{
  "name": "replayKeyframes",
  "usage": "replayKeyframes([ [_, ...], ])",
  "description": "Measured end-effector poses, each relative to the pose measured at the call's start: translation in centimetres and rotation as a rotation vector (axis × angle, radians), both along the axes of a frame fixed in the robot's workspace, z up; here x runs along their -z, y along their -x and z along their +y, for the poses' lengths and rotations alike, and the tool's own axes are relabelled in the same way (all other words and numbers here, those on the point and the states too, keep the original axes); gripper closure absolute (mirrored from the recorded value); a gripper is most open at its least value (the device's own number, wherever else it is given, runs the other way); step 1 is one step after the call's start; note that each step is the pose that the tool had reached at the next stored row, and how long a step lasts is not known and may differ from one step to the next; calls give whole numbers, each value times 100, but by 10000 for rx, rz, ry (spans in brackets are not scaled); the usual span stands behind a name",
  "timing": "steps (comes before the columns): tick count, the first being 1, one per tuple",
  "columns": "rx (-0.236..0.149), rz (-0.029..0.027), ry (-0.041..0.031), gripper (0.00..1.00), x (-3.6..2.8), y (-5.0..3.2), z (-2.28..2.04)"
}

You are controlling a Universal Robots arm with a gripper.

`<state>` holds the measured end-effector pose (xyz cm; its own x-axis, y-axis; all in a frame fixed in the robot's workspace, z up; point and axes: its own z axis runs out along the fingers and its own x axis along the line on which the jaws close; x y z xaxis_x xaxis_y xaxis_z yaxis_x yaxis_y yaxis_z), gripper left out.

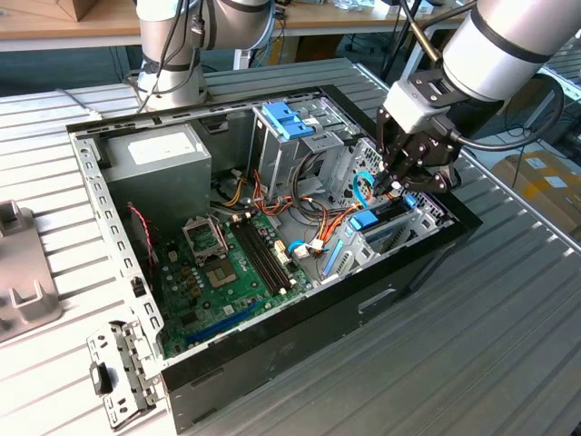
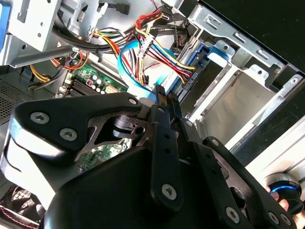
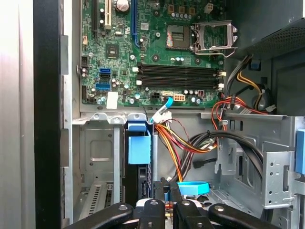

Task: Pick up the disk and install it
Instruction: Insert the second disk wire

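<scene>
1. Gripper [image 1: 397,184] hangs over the open computer case [image 1: 272,354], at the end toward the exterior view's right; fingers [image 3: 164,195] nearly together, clenched on something.
2. Disk [image 3: 138,157] stands on edge in its light-blue frame, seated in the lower drive bay [image 3: 97,157], just beside the fingertips.
3. Motherboard [image 1: 231,268] lies on the case floor, power supply [image 1: 163,154] at the far corner.
4. Coloured cables [image 2: 143,43] run between bay and board.

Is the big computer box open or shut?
Open. The computer case has no side cover on it, so the green motherboard and the coloured cables inside are in plain sight in the exterior view.
</scene>
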<state>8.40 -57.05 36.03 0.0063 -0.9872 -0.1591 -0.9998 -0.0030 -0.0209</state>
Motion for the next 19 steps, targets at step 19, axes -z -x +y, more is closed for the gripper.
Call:
replayKeyframes([
  [19, 0, 0, 1, 84, 45, -4, -60],
])
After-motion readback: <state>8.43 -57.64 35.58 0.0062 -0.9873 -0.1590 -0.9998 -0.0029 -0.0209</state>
